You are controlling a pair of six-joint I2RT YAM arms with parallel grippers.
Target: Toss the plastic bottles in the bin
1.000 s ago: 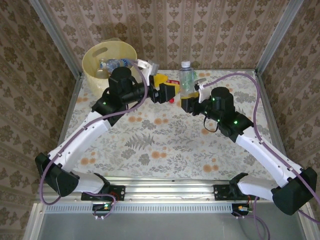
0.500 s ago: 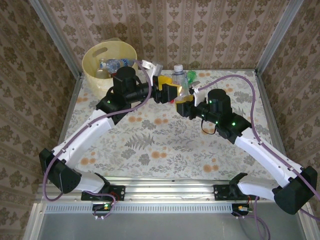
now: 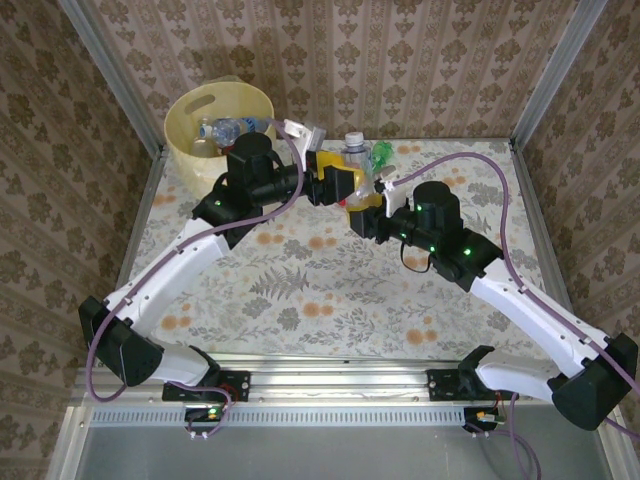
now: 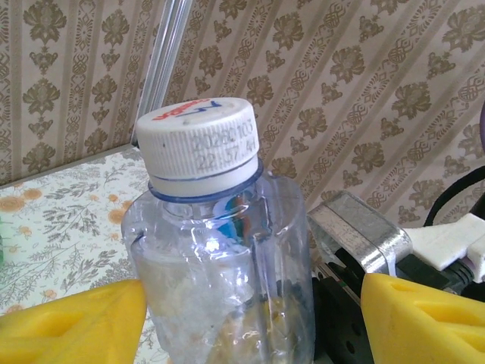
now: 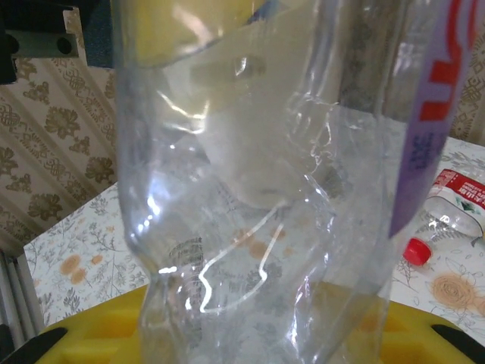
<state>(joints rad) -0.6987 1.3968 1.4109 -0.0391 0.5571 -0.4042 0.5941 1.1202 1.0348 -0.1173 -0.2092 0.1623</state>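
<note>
Upright above the flower-patterned table (image 3: 300,280), a clear crumpled plastic bottle (image 3: 354,152) with a white screw cap (image 4: 198,148) stands between the two yellow-fingered grippers, near the table's far edge. The right gripper (image 3: 364,205) has it clamped low on the body. In the right wrist view the dented bottle wall (image 5: 250,189) rises straight out of the yellow fingers (image 5: 114,334), and a purple and red label strip (image 5: 432,114) runs down one side. The left gripper (image 3: 340,180) is spread wide around the same plastic bottle, below the cap. In the left wrist view one yellow finger (image 4: 76,326) looks to be against the bottle's side and the other stands clear of it, so this gripper grips nothing. Just beyond the held bottle a green plastic bottle (image 3: 381,153) sits on the table. A red-labelled bottle (image 5: 455,201) with a red cap lies on the table in the right wrist view. Well to the left, in the far corner, the large pale yellow round bin (image 3: 185,140) holds several bottles (image 3: 228,128).
</note>
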